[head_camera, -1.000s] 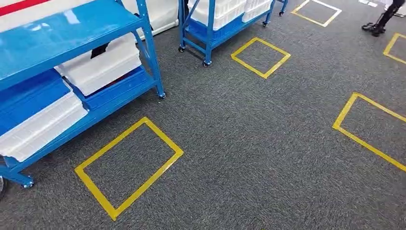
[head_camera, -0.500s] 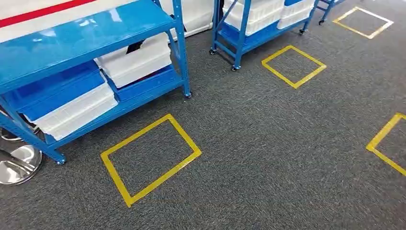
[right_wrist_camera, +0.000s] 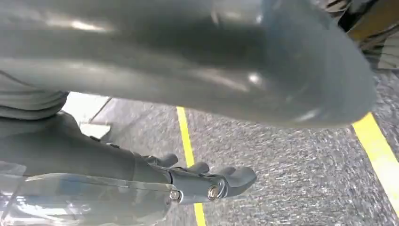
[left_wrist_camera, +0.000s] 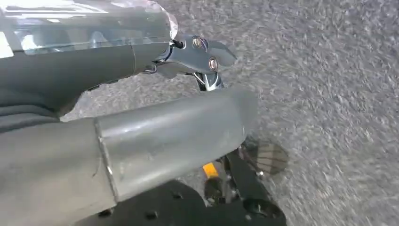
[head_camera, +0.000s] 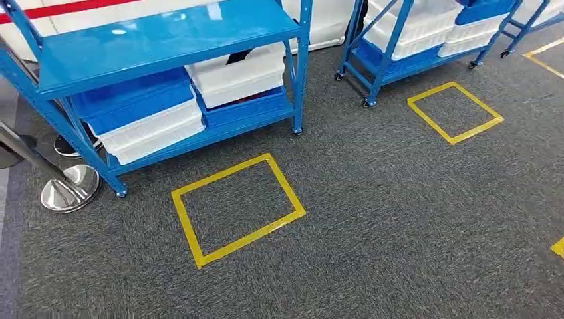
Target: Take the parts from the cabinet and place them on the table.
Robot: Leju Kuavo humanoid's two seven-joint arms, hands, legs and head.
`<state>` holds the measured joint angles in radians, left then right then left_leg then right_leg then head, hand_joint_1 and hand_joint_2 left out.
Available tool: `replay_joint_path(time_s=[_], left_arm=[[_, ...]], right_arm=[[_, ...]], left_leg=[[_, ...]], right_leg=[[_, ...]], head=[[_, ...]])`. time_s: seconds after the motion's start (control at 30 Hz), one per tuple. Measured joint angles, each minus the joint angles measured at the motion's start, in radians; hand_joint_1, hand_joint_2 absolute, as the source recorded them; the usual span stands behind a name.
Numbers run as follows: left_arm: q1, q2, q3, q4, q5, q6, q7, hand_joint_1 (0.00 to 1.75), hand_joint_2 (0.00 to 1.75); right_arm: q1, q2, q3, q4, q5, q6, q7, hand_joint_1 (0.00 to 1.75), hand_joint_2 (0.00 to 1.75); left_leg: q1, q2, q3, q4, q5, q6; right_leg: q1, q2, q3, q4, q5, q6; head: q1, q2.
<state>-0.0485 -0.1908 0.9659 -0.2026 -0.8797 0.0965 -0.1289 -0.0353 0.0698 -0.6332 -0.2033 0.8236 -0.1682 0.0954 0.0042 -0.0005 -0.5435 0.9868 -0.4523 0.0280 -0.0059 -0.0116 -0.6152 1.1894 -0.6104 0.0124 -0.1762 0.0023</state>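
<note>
The nearest cabinet is a blue wheeled rack (head_camera: 166,40) at the upper left of the head view. Its lower shelf carries a white bin (head_camera: 236,76), a blue bin (head_camera: 133,100) and another white bin (head_camera: 153,133) under that one. What lies inside the bins is hidden. My left hand (left_wrist_camera: 164,136) hangs over grey carpet with its dark fingers (left_wrist_camera: 197,52) stretched out and nothing in it. My right hand (right_wrist_camera: 188,70) also hangs above the carpet, its fingers (right_wrist_camera: 207,181) extended and empty.
A second blue rack (head_camera: 412,40) with white and blue bins stands at the upper right. Yellow tape squares (head_camera: 236,209) (head_camera: 455,111) mark the grey carpet in front of both racks. A chrome post base (head_camera: 66,189) sits by the near rack's left leg.
The camera has swung left: the whole scene has shifted right, the near rack now sits more centrally, and the chrome post base has come further into view.
</note>
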Motion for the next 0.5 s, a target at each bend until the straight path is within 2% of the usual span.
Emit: replay_joint_path(time_s=[0.03, 0.07, 0.1, 0.13, 0.17, 0.2, 0.23, 0.27, 0.37, 0.4, 0.43, 0.47, 0.5], left_arm=[[0.0, -0.001, -0.001, 0.0, 0.001, 0.001, -0.001, 0.0, 0.0], [0.0, -0.001, 0.0, 0.0, 0.004, 0.005, -0.003, 0.0, 0.0], [0.003, 0.0, 0.0, 0.0, 0.006, 0.006, -0.004, 0.0, 0.0], [0.005, 0.0, 0.0, 0.0, 0.007, 0.006, -0.006, 0.0, 0.0], [0.005, 0.0, 0.0, 0.0, 0.007, 0.006, -0.006, 0.0, 0.0], [0.004, 0.0, 0.0, 0.0, 0.007, 0.006, -0.007, 0.0, 0.0], [0.003, 0.0, 0.0, 0.0, 0.004, 0.005, -0.009, 0.0, 0.0], [0.002, 0.0, 0.0, 0.0, 0.003, 0.006, -0.009, 0.0, 0.0], [0.009, 0.0, 0.0, 0.0, 0.004, 0.015, -0.006, 0.0, 0.0], [0.009, 0.0, 0.0, 0.0, 0.004, 0.016, -0.005, 0.0, 0.0], [0.009, 0.0, 0.001, 0.0, 0.004, 0.018, -0.004, 0.0, 0.0], [0.006, 0.0, 0.001, 0.0, 0.004, 0.019, -0.004, 0.0, 0.0], [0.004, 0.0, 0.0, 0.0, 0.004, 0.019, -0.004, 0.0, 0.0]], right_arm=[[0.002, 0.0, 0.0, 0.0, 0.002, 0.001, 0.0, 0.0, 0.0], [0.003, 0.0, 0.0, 0.0, 0.004, 0.003, -0.002, 0.0, 0.0], [0.003, 0.0, 0.0, 0.0, 0.006, 0.006, -0.005, 0.0, 0.0], [0.004, -0.002, 0.0, 0.0, 0.009, 0.009, -0.008, 0.0, 0.0], [0.004, -0.003, 0.0, 0.0, 0.01, 0.011, -0.01, 0.0, 0.0], [0.004, -0.003, 0.0, 0.0, 0.01, 0.01, -0.01, 0.0, 0.0], [0.007, -0.003, 0.0, 0.0, 0.006, -0.006, -0.01, 0.0, 0.0], [0.004, -0.003, -0.002, 0.001, -0.004, -0.018, -0.009, 0.0, 0.0], [-0.002, -0.003, -0.013, 0.0, -0.022, -0.032, -0.009, 0.0, 0.0], [-0.003, -0.003, -0.016, 0.0, -0.024, -0.031, -0.011, 0.0, 0.0], [-0.002, -0.003, -0.019, 0.001, -0.026, -0.03, -0.014, 0.0, 0.0], [0.004, -0.003, -0.023, 0.0, -0.029, -0.029, -0.016, 0.0, 0.0], [0.009, -0.003, -0.026, 0.0, -0.032, -0.029, -0.017, 0.0, 0.0]], left_leg=[[0.0, -0.012, -0.004, 0.001, 0.002, 0.0], [0.0, -0.025, -0.007, 0.001, 0.005, -0.002], [0.001, -0.039, -0.008, 0.002, 0.007, -0.005], [0.002, -0.053, -0.008, 0.003, 0.008, -0.007], [0.004, -0.065, -0.008, 0.004, 0.009, -0.01], [0.006, -0.075, -0.008, 0.007, 0.009, -0.013], [0.006, -0.077, -0.012, 0.009, 0.008, -0.018], [-0.002, -0.088, -0.017, 0.019, 0.004, -0.026], [0.003, -0.095, -0.021, 0.009, 0.006, -0.047], [0.006, -0.095, -0.02, 0.014, 0.002, -0.052], [0.006, -0.063, -0.026, 0.038, -0.012, -0.054], [0.006, -0.033, -0.055, 0.098, -0.052, -0.056], [0.007, -0.018, -0.096, 0.184, -0.099, -0.059]], right_leg=[[-0.001, 0.004, -0.034, 0.076, -0.032, 0.001], [-0.002, 0.004, -0.055, 0.123, -0.04, 0.002], [-0.005, 0.005, -0.05, 0.119, -0.023, 0.003], [-0.009, 0.006, -0.024, 0.068, 0.014, 0.003], [-0.012, 0.012, 0.016, -0.012, 0.06, 0.002], [-0.016, 0.028, 0.061, -0.1, 0.101, 0.003], [-0.02, 0.05, 0.089, -0.165, 0.109, 0.003], [-0.013, 0.054, 0.089, -0.178, 0.104, -0.001], [-0.008, 0.045, 0.087, -0.173, 0.105, -0.023], [-0.012, 0.038, 0.09, -0.179, 0.11, -0.033], [-0.011, 0.032, 0.092, -0.18, 0.111, -0.039], [-0.009, 0.026, 0.092, -0.18, 0.109, -0.046], [-0.005, 0.018, 0.092, -0.18, 0.107, -0.049]], head=[[0.0, 0.0], [0.0, 0.0], [0.0, 0.0], [0.0, 0.0], [0.0, 0.0], [0.0, 0.0], [0.0, 0.0], [0.0, 0.0], [0.0, 0.0], [0.0, 0.0], [0.0, 0.0], [-0.001, 0.0], [-0.001, 0.0]])
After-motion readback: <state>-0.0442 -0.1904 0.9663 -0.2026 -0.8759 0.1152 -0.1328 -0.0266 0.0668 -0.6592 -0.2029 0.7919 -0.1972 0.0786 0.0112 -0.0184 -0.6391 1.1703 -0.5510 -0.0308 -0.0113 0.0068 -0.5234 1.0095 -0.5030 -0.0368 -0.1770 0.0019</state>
